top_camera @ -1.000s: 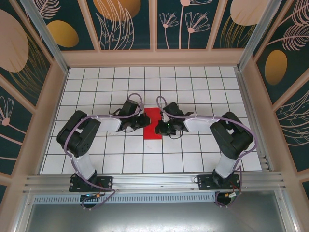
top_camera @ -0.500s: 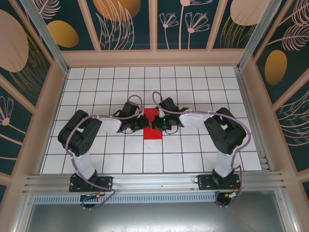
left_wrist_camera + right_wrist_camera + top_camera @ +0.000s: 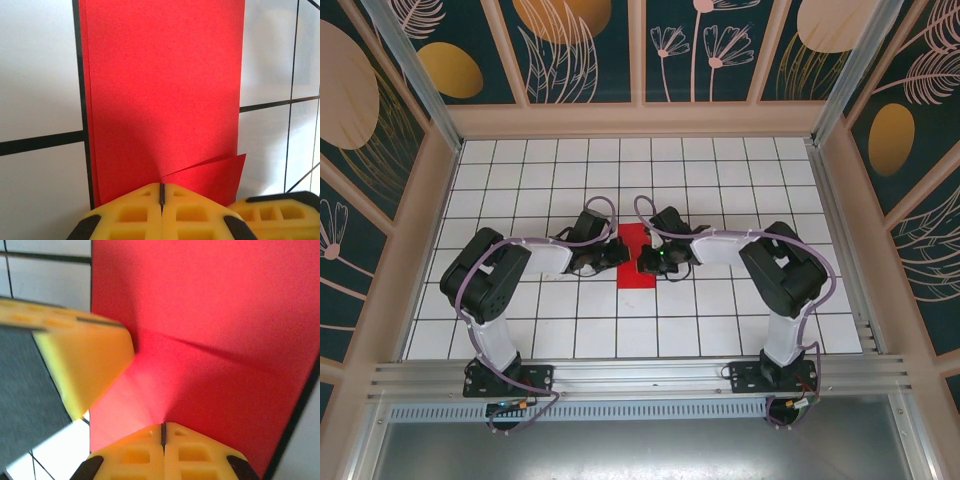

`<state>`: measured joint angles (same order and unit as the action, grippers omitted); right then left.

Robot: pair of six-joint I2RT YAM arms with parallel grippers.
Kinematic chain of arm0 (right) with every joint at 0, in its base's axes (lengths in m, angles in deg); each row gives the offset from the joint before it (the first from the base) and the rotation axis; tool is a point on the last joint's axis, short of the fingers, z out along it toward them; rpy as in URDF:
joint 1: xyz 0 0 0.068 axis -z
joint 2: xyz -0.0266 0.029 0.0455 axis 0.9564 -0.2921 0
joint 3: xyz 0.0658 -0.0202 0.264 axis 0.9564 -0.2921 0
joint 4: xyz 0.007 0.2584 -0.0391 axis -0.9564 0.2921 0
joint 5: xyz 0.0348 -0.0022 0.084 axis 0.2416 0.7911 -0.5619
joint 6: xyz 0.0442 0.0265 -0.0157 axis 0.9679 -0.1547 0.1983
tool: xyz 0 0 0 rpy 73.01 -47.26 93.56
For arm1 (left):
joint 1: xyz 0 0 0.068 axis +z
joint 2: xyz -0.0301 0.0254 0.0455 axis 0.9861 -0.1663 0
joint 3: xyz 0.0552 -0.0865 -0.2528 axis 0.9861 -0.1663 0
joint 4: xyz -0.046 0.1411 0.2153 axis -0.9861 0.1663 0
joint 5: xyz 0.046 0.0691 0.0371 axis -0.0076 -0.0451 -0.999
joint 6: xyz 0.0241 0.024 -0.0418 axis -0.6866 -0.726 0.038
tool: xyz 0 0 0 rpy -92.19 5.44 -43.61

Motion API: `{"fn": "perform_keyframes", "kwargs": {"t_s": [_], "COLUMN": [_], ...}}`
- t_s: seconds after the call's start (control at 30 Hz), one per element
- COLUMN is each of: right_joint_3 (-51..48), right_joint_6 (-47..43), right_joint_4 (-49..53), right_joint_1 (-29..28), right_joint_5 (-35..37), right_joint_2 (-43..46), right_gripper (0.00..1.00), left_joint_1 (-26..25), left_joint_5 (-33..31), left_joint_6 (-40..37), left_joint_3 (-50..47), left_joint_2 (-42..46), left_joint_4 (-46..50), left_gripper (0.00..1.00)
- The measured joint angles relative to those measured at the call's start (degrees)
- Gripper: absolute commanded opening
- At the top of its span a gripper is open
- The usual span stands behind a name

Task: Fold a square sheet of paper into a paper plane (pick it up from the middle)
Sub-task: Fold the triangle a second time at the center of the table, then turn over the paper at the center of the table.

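Right pincer (image 3: 163, 429) just slid in from 3 o'clock onto the folded square sheet of paper (image 3: 638, 274), mid surface (image 3: 520, 310). Left pincer (image 3: 161, 189) unmoved at its 9 o'clock edge. Both jaws together, tips on paper. Corner crease probably underway.

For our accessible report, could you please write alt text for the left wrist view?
A folded strip of red paper lies on the white gridded table, running away from the camera. The left hand, yellow fingers closed, meets its near edge, where a small triangular flap angles off to the right.
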<state>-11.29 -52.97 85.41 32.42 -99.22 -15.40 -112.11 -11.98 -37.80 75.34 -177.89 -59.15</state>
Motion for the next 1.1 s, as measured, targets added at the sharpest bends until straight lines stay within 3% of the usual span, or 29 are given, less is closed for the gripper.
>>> {"fn": "perform_keyframes", "kwargs": {"t_s": [0.47, 0.53, 0.63, 0.77, 0.9, 1.1], "right_joint_3": [-8.52, -8.52, -8.50, -8.48, -8.37, -5.86], "right_joint_6": [-1.49, -0.83, 1.16, 3.76, 4.28, 1.68], "right_joint_4": [4.17, 4.46, 2.73, -2.54, -6.12, -9.09], "right_joint_1": [0.46, 1.07, 2.38, 4.92, 7.34, 8.81], "right_joint_5": [-0.39, 0.37, 1.51, 2.62, 2.32, -0.70], "right_joint_2": [8.83, 10.99, 15.15, 18.03, 16.94, 10.40], "right_gripper": [0.00, 0.07, 0.25, 0.47, 0.51, 0.48], "left_joint_1": [-0.04, -0.04, -0.02, 0.07, 0.15, 0.96], "left_joint_5": [0.02, 0.00, -0.13, -0.70, -2.54, -4.31], "left_joint_6": [1.29, 1.29, 1.73, 2.84, 3.91, 6.16], "left_joint_3": [0.76, 1.62, 2.91, 4.11, 4.57, 2.08], "left_joint_2": [-0.35, -0.66, -0.70, 1.81, 6.40, 10.62], "left_joint_4": [0.24, 0.79, 1.57, 1.99, 2.21, 0.74], "left_gripper": [0.01, 0.13, 0.40, 0.59, 0.76, 0.90]}}
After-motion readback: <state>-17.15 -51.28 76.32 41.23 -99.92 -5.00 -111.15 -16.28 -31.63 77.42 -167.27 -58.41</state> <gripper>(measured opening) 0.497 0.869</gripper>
